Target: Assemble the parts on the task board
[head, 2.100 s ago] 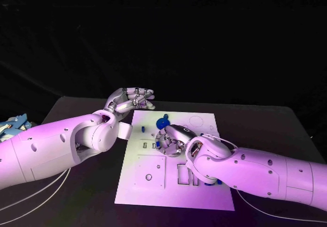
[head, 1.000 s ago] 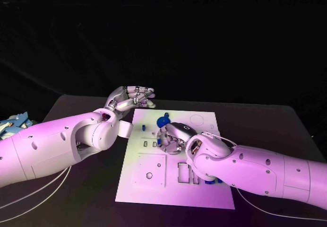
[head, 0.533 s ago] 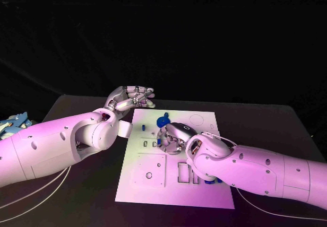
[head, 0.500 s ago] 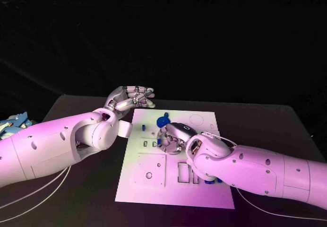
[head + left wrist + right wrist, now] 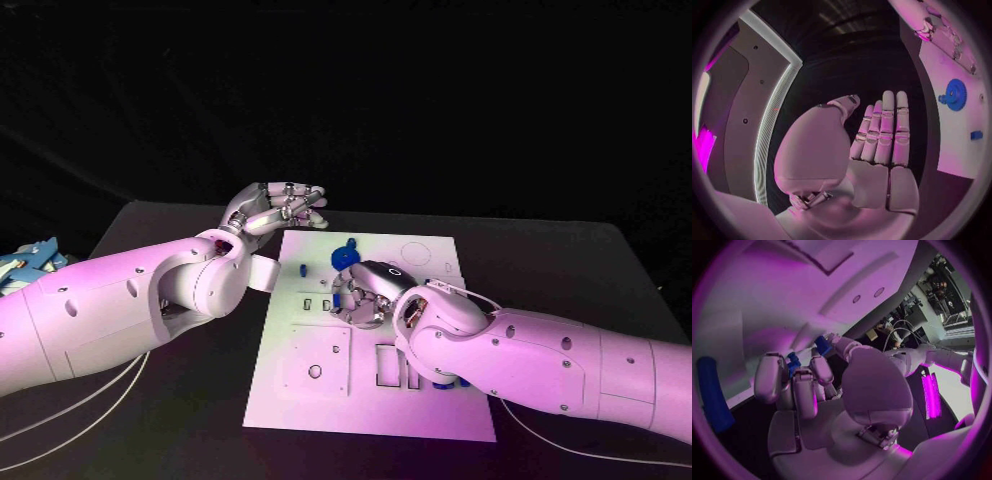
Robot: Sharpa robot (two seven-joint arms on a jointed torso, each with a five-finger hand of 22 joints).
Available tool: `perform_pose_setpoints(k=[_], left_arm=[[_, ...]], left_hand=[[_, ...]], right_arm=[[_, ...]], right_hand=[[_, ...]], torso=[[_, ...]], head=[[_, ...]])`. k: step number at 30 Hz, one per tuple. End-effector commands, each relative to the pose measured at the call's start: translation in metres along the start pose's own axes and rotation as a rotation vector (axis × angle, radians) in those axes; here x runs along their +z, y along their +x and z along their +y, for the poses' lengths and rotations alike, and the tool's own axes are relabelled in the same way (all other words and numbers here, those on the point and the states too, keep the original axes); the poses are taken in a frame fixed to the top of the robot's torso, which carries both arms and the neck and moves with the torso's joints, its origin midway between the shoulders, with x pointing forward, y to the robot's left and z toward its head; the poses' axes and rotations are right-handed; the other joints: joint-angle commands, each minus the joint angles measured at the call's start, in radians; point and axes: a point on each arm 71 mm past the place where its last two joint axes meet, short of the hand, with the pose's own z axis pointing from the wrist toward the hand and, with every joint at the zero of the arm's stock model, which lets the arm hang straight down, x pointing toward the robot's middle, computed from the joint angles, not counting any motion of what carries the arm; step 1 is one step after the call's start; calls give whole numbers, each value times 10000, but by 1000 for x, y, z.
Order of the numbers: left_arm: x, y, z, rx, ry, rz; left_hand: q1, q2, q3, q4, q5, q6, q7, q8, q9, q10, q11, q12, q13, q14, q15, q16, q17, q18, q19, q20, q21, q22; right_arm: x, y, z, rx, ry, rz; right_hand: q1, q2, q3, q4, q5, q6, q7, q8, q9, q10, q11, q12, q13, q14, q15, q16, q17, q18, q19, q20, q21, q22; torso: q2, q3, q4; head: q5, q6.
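Two hands at the white board on the black desk

The desk [image 5: 577, 260] carries the white board [image 5: 310, 400], which lies flat in its middle. The left hand [image 5: 274, 212] hovers just off the board's far left corner, holding nothing; the left wrist view shows its fingers [image 5: 887, 131] straight and pressed side by side, with the thumb apart. The right hand [image 5: 364, 293] rests over the board's middle, fingers [image 5: 811, 385] curled inward around a small blue part [image 5: 792, 363] between the fingertips and the thumb tip. A blue gear [image 5: 343, 259] stands on the board just beyond the right hand, and a small blue block [image 5: 303, 269] lies near the board's left edge.
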Motion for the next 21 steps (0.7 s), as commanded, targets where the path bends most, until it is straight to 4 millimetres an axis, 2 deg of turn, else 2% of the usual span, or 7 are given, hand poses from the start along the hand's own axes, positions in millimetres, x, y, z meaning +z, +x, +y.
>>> perform_pose_setpoints(k=[1,12,16,18,19,20,21], left_arm=[[0,2,-1,-93,31,158],[2,-3,5,478,-535,335],[2,-4,11,1254,-1202,827],[2,-5,16,1883,-1767,1210],[2,-6,18,2126,-1990,1369],[2,-6,21,2448,-2282,1604],[2,-5,23,2795,-2583,1874]], left_hand=[[-90,-23,2,-49,-45,-40,53,-46,-8,-64,-9,-26,3,-79,-28,66,17,99,-81,-3,34,15],[-380,-118,-127,-4,-53,35,-67,-80,2,472,-171,122,94,368,-201,828,460,128,246,-141,485,215],[-944,-218,-547,382,-62,157,-268,113,114,1050,-421,635,415,1300,-491,2961,1657,118,1079,-480,1485,714],[-1124,-150,-819,631,-49,247,-458,488,313,1299,-648,1376,922,1413,-664,4297,2421,122,1344,-649,2187,1107],[-1195,-85,-989,767,-44,249,-555,759,473,1379,-737,2025,1403,1910,-775,5554,3713,112,1566,-800,2658,1373],[-1092,1,-1169,898,-29,17,-584,1147,723,926,-765,3020,2241,1854,-804,6144,4255,79,1363,-852,3095,1663],[-1183,35,-1250,999,-36,-24,-616,1269,798,955,-809,3418,2528,2083,-845,6431,4628,111,1401,-878,3241,1746]], right_arm=[[0,-1,1,25,-140,-120],[-18,-18,-4,387,-682,-1122],[-31,-37,-14,1109,-1040,-1622],[-40,-52,-26,1905,-997,-1853],[-43,-58,-31,2250,-862,-1908],[-47,-65,-38,2716,-602,-1966],[-50,-72,-46,3207,-278,-2043]], right_hand=[[-4,-151,-260,92,-125,-307,53,-241,-177,-108,73,-98,-62,1003,133,-24,2424,14,-27,107,-97,-52],[202,-210,-1302,629,-280,-664,235,-669,-589,-359,246,-213,-254,952,288,-91,2234,67,-145,256,-361,-226],[638,-3,-1320,622,54,-579,224,-695,-681,-356,231,-187,-252,926,278,-127,2133,97,-204,259,-483,-314],[855,172,-1214,609,258,-437,199,-642,-708,-412,207,-221,-300,867,257,-207,1921,156,-349,245,-730,-524],[893,203,-1196,616,353,-396,191,-625,-720,-423,199,-225,-309,866,249,-211,1917,160,-361,238,-758,-541],[898,209,-1196,631,435,-368,186,-612,-728,-439,195,-236,-324,860,243,-220,1894,164,-371,234,-782,-559],[904,232,-1187,658,573,-344,182,-598,-741,-491,189,-276,-373,835,237,-256,1804,189,-430,226,-889,-650]], torso=[[3,1,-2],[-48,21,-19],[-107,16,-40],[-175,29,-70],[-197,33,-69],[-224,43,-75],[-255,51,-85]], head=[[-5,1],[14,18],[62,44],[113,29],[111,16],[103,21],[118,36]])
